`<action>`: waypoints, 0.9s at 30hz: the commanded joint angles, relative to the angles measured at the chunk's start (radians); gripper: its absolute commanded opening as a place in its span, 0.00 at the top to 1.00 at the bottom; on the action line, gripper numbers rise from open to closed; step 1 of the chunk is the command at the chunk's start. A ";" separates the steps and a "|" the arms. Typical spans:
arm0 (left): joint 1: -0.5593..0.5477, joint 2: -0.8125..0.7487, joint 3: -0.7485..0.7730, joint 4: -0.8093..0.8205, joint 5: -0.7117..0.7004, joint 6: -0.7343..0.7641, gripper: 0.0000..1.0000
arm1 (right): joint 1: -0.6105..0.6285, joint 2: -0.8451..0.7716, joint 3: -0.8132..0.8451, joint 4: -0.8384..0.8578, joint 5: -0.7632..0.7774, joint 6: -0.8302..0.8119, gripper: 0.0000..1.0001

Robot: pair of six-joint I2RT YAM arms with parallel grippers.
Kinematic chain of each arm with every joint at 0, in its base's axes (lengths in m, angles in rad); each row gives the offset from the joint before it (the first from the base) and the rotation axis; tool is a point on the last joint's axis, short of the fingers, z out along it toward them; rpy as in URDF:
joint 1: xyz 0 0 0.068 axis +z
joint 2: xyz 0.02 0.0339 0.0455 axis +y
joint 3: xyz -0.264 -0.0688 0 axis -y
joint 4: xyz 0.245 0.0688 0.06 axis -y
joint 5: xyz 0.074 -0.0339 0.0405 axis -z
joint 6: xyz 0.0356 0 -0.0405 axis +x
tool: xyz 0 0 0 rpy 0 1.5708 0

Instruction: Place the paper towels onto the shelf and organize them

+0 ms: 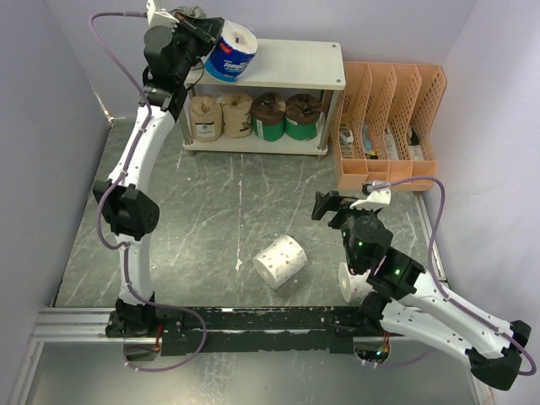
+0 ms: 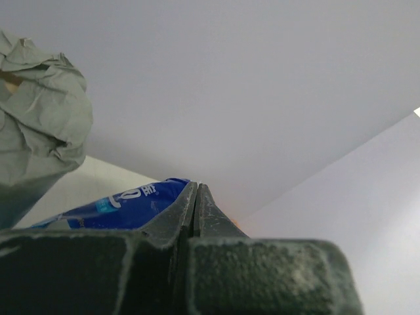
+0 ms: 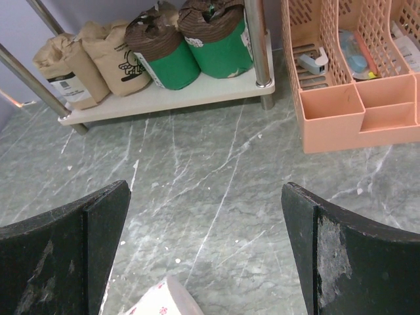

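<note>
The shelf (image 1: 295, 66) stands at the back. Its lower board (image 3: 164, 98) holds two tan kraft rolls (image 1: 221, 115) (image 3: 92, 56) and two brown-and-green rolls (image 1: 287, 116) (image 3: 197, 42). On top, a blue-and-white packaged roll (image 1: 232, 52) (image 2: 111, 207) lies tilted at the left end, beside a grey roll (image 1: 190, 13) (image 2: 39, 118). My left gripper (image 1: 205, 32) (image 2: 197, 187) is shut, its jaws pressed together with the blue wrapper against the left finger. My right gripper (image 1: 325, 205) (image 3: 207, 216) hangs open over the table, just beyond a white dotted roll (image 1: 281, 261) (image 3: 161, 298). Another white roll (image 1: 353, 283) is half hidden under the right arm.
An orange perforated file organizer (image 1: 388, 126) (image 3: 341, 98) with small items stands right of the shelf. Walls close in the left, back and right sides. A black rail (image 1: 253, 325) runs along the near edge.
</note>
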State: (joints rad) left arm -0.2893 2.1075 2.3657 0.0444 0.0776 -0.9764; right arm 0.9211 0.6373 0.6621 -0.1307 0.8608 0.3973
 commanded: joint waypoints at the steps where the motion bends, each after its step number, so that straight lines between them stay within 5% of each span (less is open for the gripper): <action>1: 0.002 0.057 0.063 0.151 -0.026 0.000 0.93 | -0.013 0.018 0.038 0.042 0.019 -0.046 0.00; 12: -0.007 0.173 0.117 0.322 -0.083 0.066 0.93 | -0.067 0.111 0.030 0.125 -0.045 -0.104 0.00; 20: -0.047 0.222 0.106 0.440 -0.105 0.244 0.93 | -0.154 0.149 0.009 0.160 -0.147 -0.086 0.00; 24: -0.048 0.216 0.076 0.490 -0.095 0.316 0.77 | -0.181 0.156 -0.003 0.165 -0.174 -0.075 0.00; 27: -0.048 0.182 0.052 0.513 -0.070 0.361 0.38 | -0.191 0.151 -0.014 0.176 -0.178 -0.065 0.00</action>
State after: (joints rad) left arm -0.3321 2.3283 2.4401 0.4538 -0.0113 -0.7189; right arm 0.7471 0.7937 0.6697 0.0101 0.7094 0.3176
